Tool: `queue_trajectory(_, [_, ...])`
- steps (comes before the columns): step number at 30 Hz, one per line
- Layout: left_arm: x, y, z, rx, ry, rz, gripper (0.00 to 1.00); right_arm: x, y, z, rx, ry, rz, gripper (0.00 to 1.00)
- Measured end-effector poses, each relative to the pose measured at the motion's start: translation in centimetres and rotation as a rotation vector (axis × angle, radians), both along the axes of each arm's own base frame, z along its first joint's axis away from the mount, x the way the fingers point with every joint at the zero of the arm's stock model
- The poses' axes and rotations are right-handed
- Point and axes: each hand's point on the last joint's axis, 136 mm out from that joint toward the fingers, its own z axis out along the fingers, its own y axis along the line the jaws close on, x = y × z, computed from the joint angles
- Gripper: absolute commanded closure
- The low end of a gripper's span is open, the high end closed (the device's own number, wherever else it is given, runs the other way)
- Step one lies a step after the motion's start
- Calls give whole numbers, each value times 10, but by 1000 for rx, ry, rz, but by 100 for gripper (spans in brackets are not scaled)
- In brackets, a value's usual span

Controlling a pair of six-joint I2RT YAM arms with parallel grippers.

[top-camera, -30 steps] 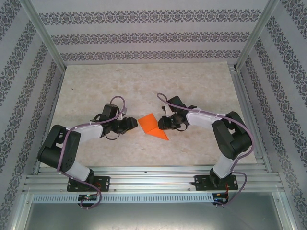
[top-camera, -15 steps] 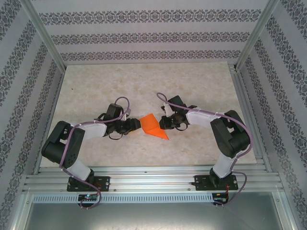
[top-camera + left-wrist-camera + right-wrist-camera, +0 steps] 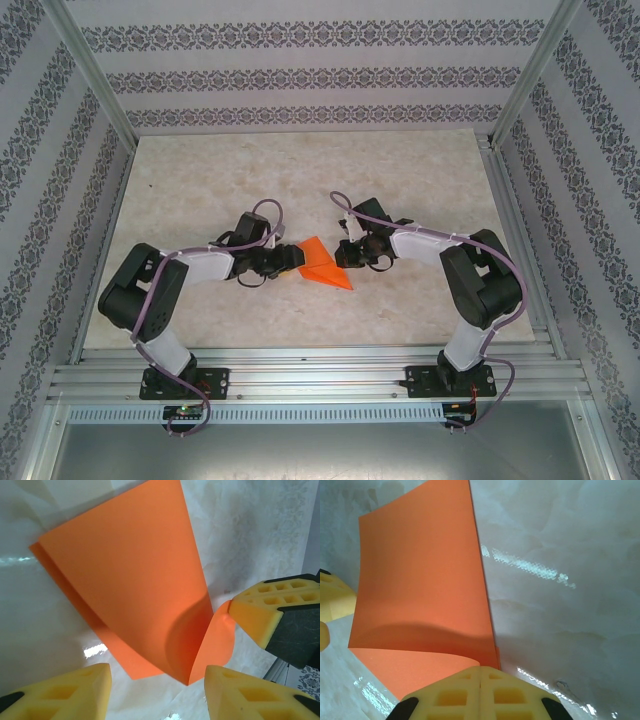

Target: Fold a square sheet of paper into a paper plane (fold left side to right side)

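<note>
The square sheet of paper, bright orange, lies mid-table between both arms, folded over with a point toward the near right. In the left wrist view the paper curls up, and its near corner sits between the spread fingers of my open left gripper, touching neither. My left gripper is at the paper's left edge. My right gripper is at the right edge; its fingers are pressed together on the paper's corner, lifting a flap.
The marble-patterned table is bare around the paper. Patterned walls and a metal frame enclose it. A right-gripper fingertip shows in the left wrist view, and a left-gripper fingertip in the right wrist view.
My left gripper has moved right, up to the paper's left edge. My right gripper has shut on the paper's right corner, and the paper has shifted slightly.
</note>
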Motion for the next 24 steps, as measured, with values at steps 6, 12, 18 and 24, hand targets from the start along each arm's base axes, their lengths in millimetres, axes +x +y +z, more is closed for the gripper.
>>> queue_trajectory(6, [2,-13,-3,6,3,-12,51,1,0,0,3,-1,-3,96])
queue_trajectory(12, [6,-27,-9,6,8,-25,70,1,1,0,4,-3,-3,93])
queue_trajectory(18, [6,-30,-11,13,15,-15,85,1,-2,5,1,-22,-9,79])
queue_trajectory(24, [8,-28,-8,19,2,-3,89,4,-15,44,4,-156,-24,72])
